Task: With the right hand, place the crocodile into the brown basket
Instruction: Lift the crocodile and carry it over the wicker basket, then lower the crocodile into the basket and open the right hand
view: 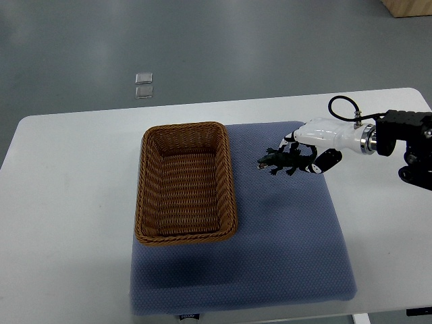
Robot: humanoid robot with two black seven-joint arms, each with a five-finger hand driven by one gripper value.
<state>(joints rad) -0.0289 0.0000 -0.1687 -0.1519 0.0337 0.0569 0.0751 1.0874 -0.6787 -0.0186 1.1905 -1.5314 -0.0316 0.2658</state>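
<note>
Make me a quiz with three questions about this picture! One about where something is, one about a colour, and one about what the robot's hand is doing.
1. Where is the crocodile?
A. To the right of the brown basket, over the mat
B. Inside the basket
C. On the floor

2. What colour is the mat?
A. Red
B. Blue-grey
C. Yellow

3. What is the right hand doing?
A. Lying flat and open, far from everything
B. Lifting the basket
C. Gripping the crocodile

Answers:
1. A: the crocodile shows against the mat, clear of the basket's right rim, and the basket is empty.
2. B: the padded mat under the basket is blue-grey, on a white table.
3. C: the white fingers are closed around the crocodile's tail end.
</note>
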